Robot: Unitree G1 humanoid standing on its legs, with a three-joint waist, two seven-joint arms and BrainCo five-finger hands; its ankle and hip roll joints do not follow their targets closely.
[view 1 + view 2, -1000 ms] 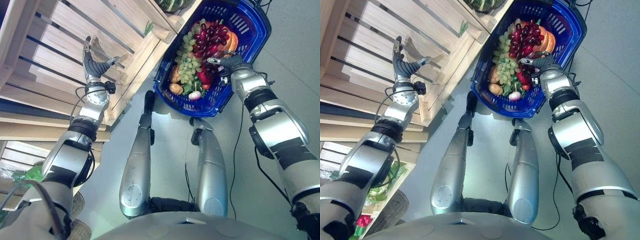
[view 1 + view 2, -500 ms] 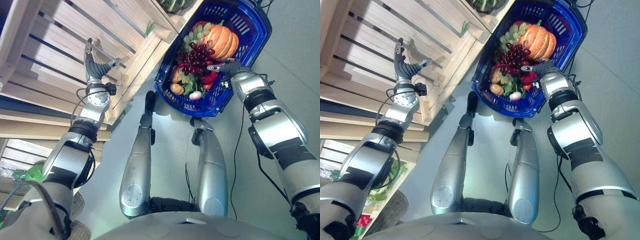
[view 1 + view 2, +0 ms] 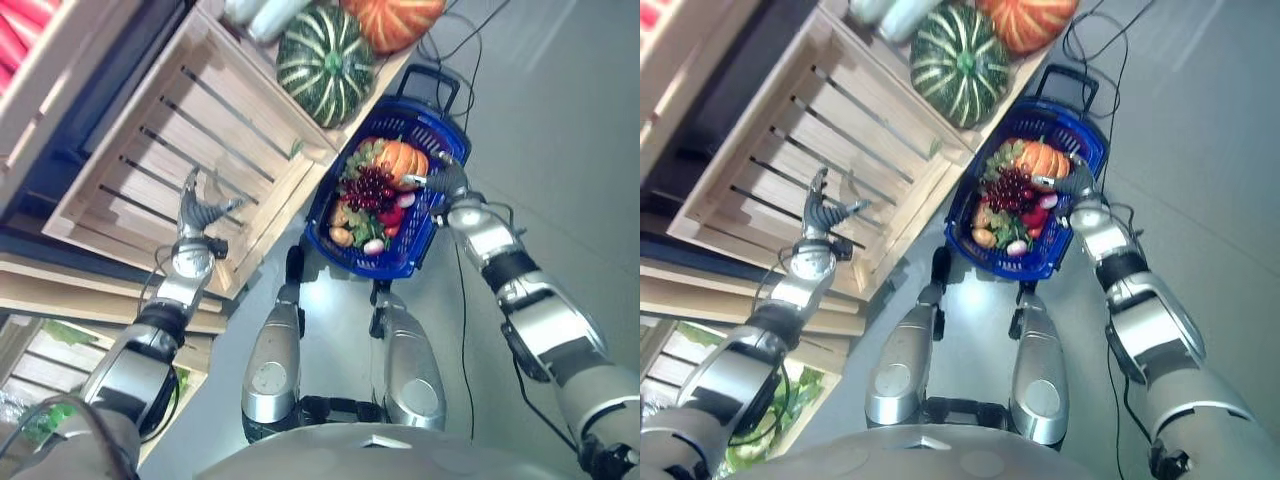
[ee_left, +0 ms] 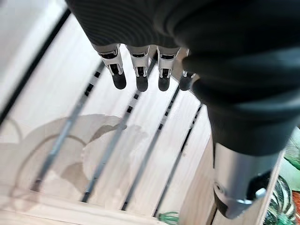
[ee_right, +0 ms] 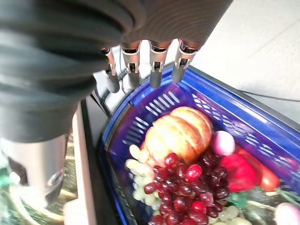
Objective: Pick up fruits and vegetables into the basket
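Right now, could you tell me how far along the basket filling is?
Done: the blue basket holds a small pumpkin, red grapes and more. In hand: nothing; the left hand and right hand are open. Left: the striped green squash on the wooden shelf.

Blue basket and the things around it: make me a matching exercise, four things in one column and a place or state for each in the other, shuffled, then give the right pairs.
Things:
1. orange pumpkin
2. striped green squash
3. left robot hand
4. right robot hand

Places or states:
A. next to the empty wooden crate
B. open, in front of the crate's slats
C. inside the blue basket, beside the dark red grapes
D. open, at the basket's rim

Pairs: 1-C, 2-A, 3-B, 4-D
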